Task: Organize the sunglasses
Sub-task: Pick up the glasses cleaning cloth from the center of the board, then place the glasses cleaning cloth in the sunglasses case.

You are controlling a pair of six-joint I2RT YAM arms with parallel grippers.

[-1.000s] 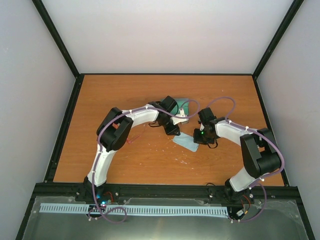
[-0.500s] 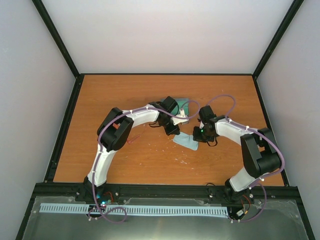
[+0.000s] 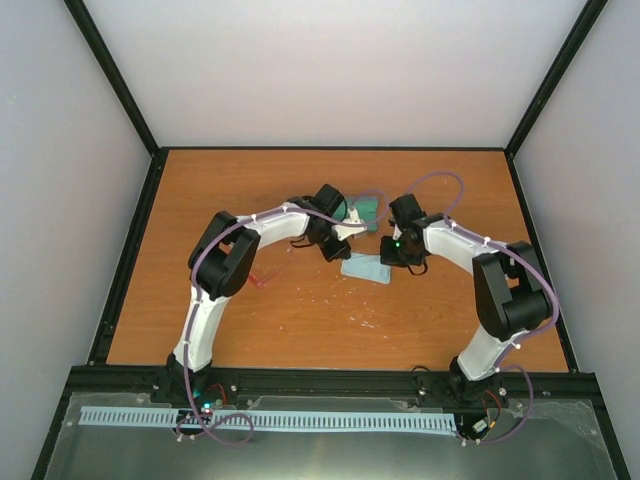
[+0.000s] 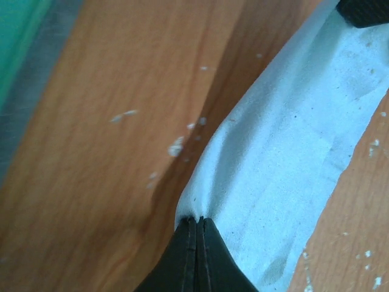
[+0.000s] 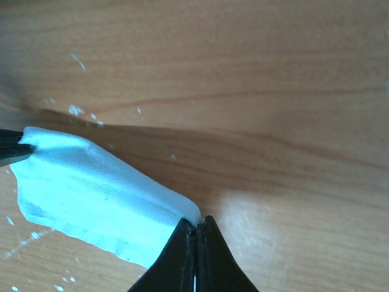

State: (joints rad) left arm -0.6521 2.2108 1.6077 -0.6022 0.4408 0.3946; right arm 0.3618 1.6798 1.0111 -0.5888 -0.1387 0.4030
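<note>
Status: pinches neighbouring corners of pale blue cloth (image 3: 365, 267) with left gripper (image 4: 197, 222) and right gripper (image 5: 196, 225), both closed tight | Location: sunglasses (image 3: 264, 280) on table (image 3: 200, 190), near left of cloth, apart | Risk: may lose thin corner if pulled unevenly.

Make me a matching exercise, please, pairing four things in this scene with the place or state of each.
Things:
1. cloth
2. sunglasses
3. case
4. left gripper

Place or state:
A. thin and red, on the table left of the cloth
B. shut on the cloth's edge
C. teal, farthest from the arm bases
D. pale blue, pinched at two points

Pairs: 1-D, 2-A, 3-C, 4-B
</note>
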